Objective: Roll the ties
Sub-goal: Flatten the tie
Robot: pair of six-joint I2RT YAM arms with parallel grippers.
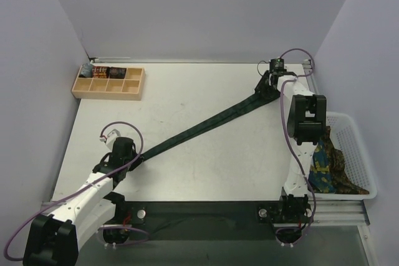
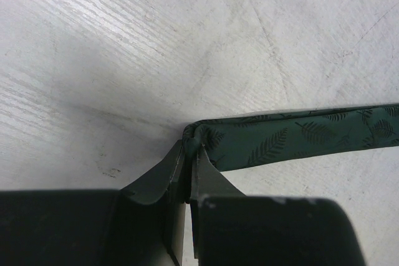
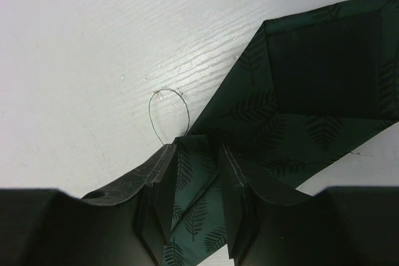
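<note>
White tabletop (image 1: 206,91): the long dark green leaf-print fabric necktie (image 1: 206,126) lies stretched diagonally across it, near-left to far-right. My right gripper (image 3: 199,154): jaws partly apart, closing around the tie's wide, folded end at the far right. My left gripper (image 2: 189,149): jaws nearly together, pinching the narrow end's tip. A thin loose thread loop (image 3: 169,107) sits beside my right jaws.

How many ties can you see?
3. The dark green tie lies stretched across the table; the blue-and-yellow tie and brown patterned tie sit heaped in the white basket. More may hide underneath.
</note>
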